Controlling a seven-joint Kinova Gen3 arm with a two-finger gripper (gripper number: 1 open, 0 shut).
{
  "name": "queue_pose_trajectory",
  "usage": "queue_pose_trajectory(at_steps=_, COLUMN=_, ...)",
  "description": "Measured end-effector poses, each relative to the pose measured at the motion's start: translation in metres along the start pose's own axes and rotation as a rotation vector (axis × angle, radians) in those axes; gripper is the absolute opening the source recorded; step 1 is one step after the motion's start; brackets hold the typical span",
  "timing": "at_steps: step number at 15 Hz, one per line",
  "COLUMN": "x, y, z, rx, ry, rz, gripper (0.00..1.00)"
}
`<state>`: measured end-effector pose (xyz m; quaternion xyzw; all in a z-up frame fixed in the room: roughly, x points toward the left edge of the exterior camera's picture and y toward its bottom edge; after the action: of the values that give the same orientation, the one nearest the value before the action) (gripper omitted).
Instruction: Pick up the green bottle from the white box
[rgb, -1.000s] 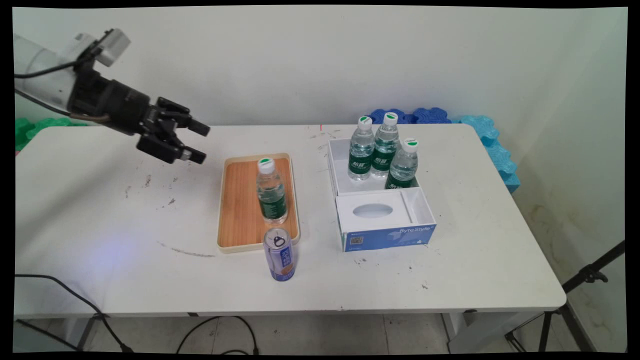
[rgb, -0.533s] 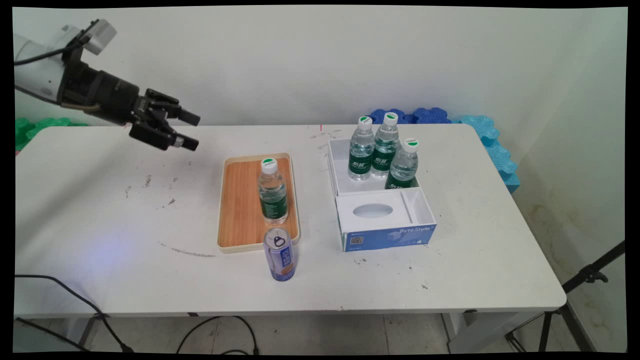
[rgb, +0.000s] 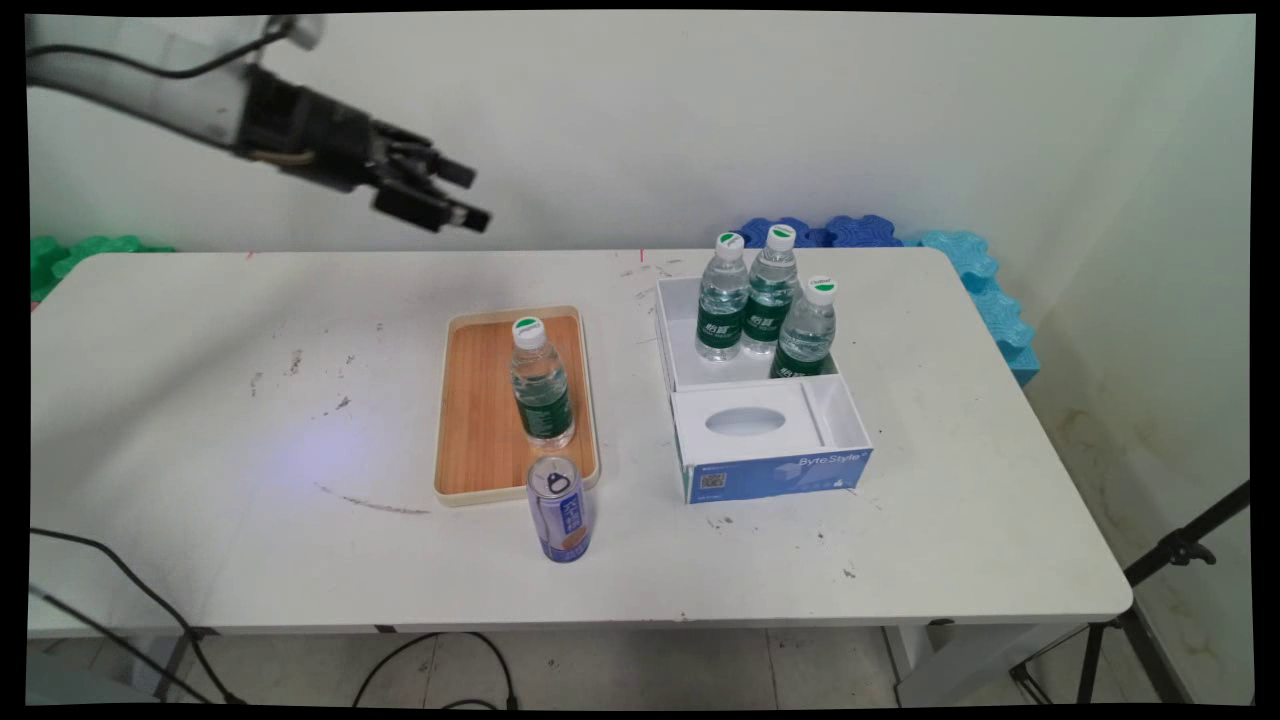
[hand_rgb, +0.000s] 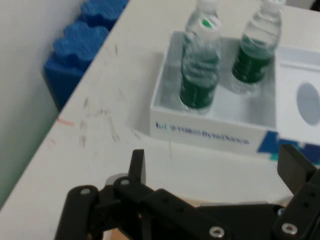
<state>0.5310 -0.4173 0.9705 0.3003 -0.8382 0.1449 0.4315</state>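
Observation:
My black gripper (rgb: 468, 198) hangs open in the air above the table's far edge, up and to the left of the wooden tray (rgb: 478, 420), and holds nothing. A water bottle (rgb: 541, 385) with a green label stands upright on the tray. A blue can (rgb: 561, 508) stands just in front of the tray. To the right, an open white and blue box (rgb: 770, 465) holds three water bottles (rgb: 768, 297) in its far half. In the hand view the open gripper (hand_rgb: 215, 167) points toward that box (hand_rgb: 200, 131) and its bottles (hand_rgb: 200, 65).
Blue foam pieces (rgb: 960, 270) lie along the table's far right edge and show in the hand view as blue foam (hand_rgb: 82, 45). Green foam (rgb: 80, 250) sits at the far left. Black cables (rgb: 150, 610) hang below the table's front left. A tripod (rgb: 1170, 560) stands at the right.
The gripper has risen and swung to the right, from over the table's left side to above the far edge behind the tray. It has stayed open. Nothing on the table has moved.

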Motion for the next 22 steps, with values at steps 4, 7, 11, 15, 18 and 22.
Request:
queue_pose_trajectory(at_steps=4, x=0.031, y=-0.001, z=0.055, rx=0.017, ry=-0.008, rz=0.039, gripper=1.00)
queue_pose_trajectory(at_steps=7, x=0.041, y=-0.002, z=0.084, rx=0.019, ry=-0.020, rz=0.052, gripper=1.00)
queue_pose_trajectory(at_steps=11, x=0.051, y=-0.001, z=0.134, rx=0.005, ry=-0.052, rz=0.056, gripper=1.00)
queue_pose_trajectory(at_steps=15, x=0.056, y=0.003, z=0.179, rx=-0.034, ry=-0.093, rz=0.059, gripper=1.00)
queue_pose_trajectory(at_steps=18, x=0.057, y=0.005, z=0.205, rx=-0.063, ry=-0.118, rz=0.061, gripper=1.00)
queue_pose_trajectory(at_steps=22, x=0.057, y=0.007, z=0.235, rx=-0.104, ry=-0.146, rz=0.062, gripper=1.00)
